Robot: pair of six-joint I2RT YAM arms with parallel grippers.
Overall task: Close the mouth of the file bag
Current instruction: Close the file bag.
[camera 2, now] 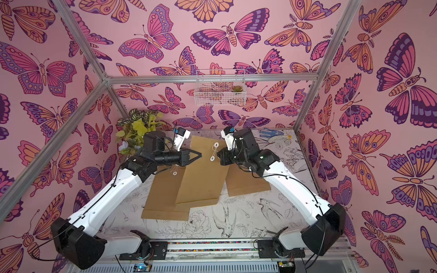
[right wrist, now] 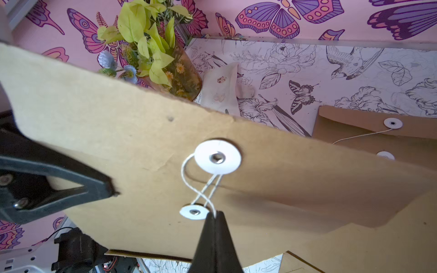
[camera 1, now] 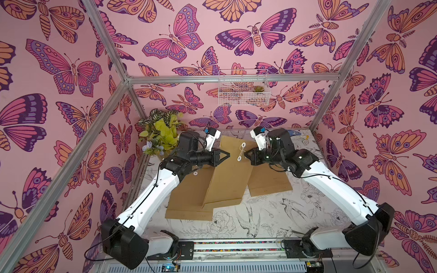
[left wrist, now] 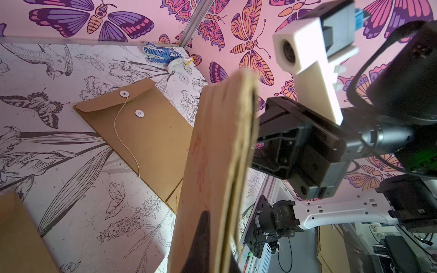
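Brown paper file bag (camera 1: 227, 179) stands tilted up from the surface (camera 1: 272, 212), near the flower vase (right wrist: 186, 80). Our left tool (camera 1: 228, 155) pinches its edge on the vase side. On the side away from the vase our right tool (right wrist: 214, 215) is pressed together on the white string (right wrist: 185, 177), just beside the lower disc (right wrist: 194, 212).

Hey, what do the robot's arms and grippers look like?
The left arm and right arm have white shells, black joints and thin black cables along them. The left gripper and right gripper are black with triangular fingers. A white camera block tops each wrist.
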